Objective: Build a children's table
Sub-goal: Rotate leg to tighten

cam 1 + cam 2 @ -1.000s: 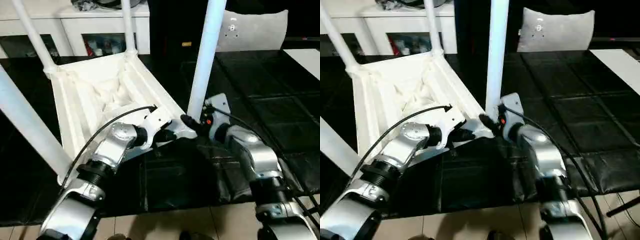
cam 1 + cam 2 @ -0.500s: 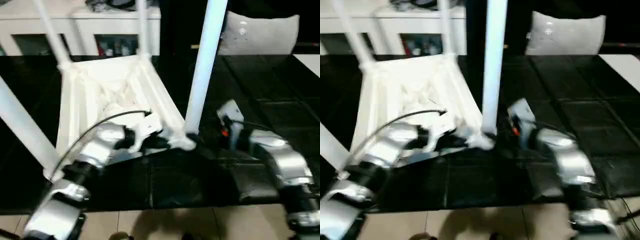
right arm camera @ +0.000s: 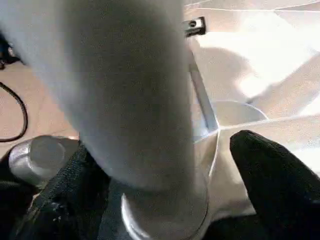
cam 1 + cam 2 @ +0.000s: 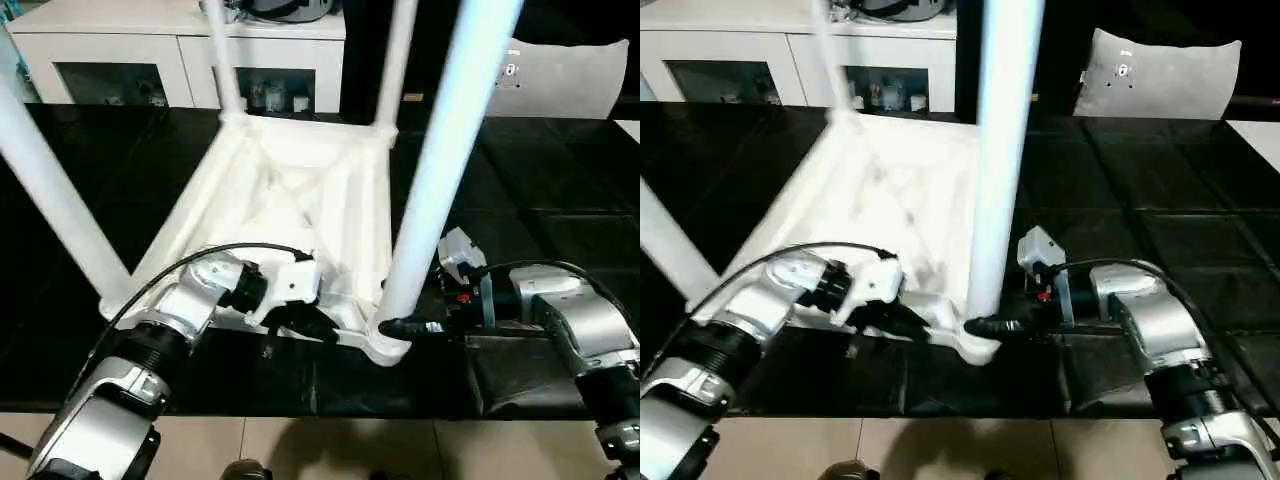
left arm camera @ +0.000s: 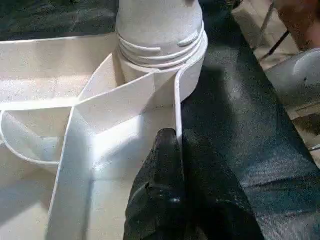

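The white children's table (image 4: pixel 290 190) lies upside down on the black work table, its legs standing up. My left gripper (image 4: pixel 312 326) is shut on the thin rim wall (image 5: pixel 176 100) of the top, just beside the near right corner socket (image 5: pixel 160 50). The near right leg (image 4: pixel 445 170) rises from that socket. My right gripper (image 4: pixel 398 327) reaches in from the right at the leg's base. Its black fingers (image 3: pixel 265 165) stand open on either side of the leg (image 3: pixel 130 90), one close against it, the other apart.
A white cabinet (image 4: pixel 150 40) stands behind the black-covered work table (image 4: pixel 540 190). A grey cushion (image 4: pixel 570 75) lies at the back right. The work table's near edge runs just below my forearms, with tiled floor (image 4: pixel 330 450) beyond it.
The view has shifted. The table's far end has swung to the right. My right gripper drew back from the leg, then came in again at its base. My left gripper kept its hold on the rim.
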